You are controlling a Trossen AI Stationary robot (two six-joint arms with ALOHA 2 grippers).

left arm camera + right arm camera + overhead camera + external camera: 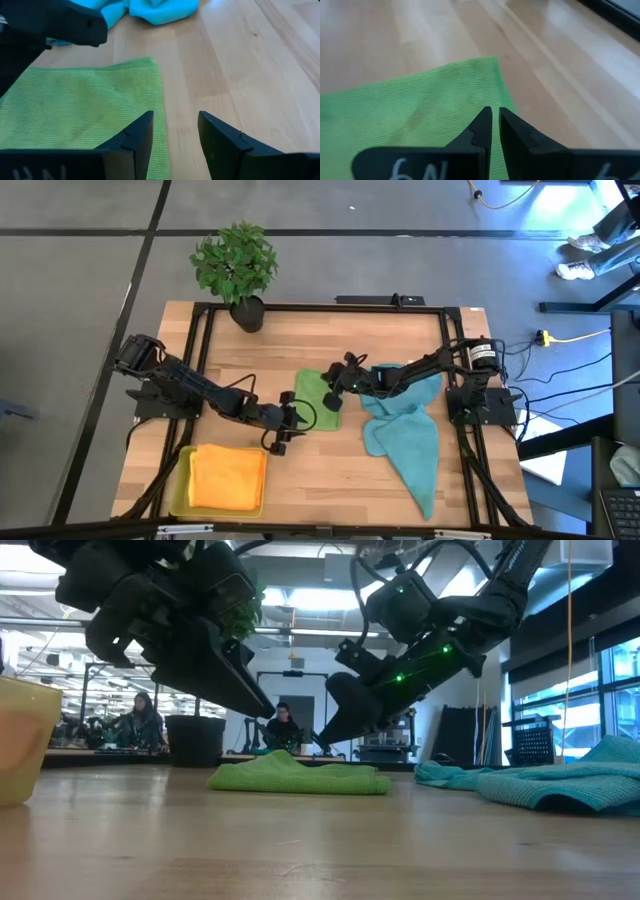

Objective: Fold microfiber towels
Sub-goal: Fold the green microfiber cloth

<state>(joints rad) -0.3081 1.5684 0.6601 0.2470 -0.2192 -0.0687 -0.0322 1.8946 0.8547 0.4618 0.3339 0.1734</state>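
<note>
The soft green microfiber towel (318, 396) lies flat on the wooden counter (330, 470), best pinched at one corner by the spread left gripper (175, 131) while the nearly pressed-together, empty right gripper (495, 125) is over the opposite edge.

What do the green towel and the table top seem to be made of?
Green towel: looks like soft microfiber cloth with a matte finish; the left wrist view shows a fine ribbed weave and a stitched edge. Table top: apparently light wood or a wood-look laminate, smooth and faintly glossy; grain lines and plank seams show, though the exact material stays open.
</note>
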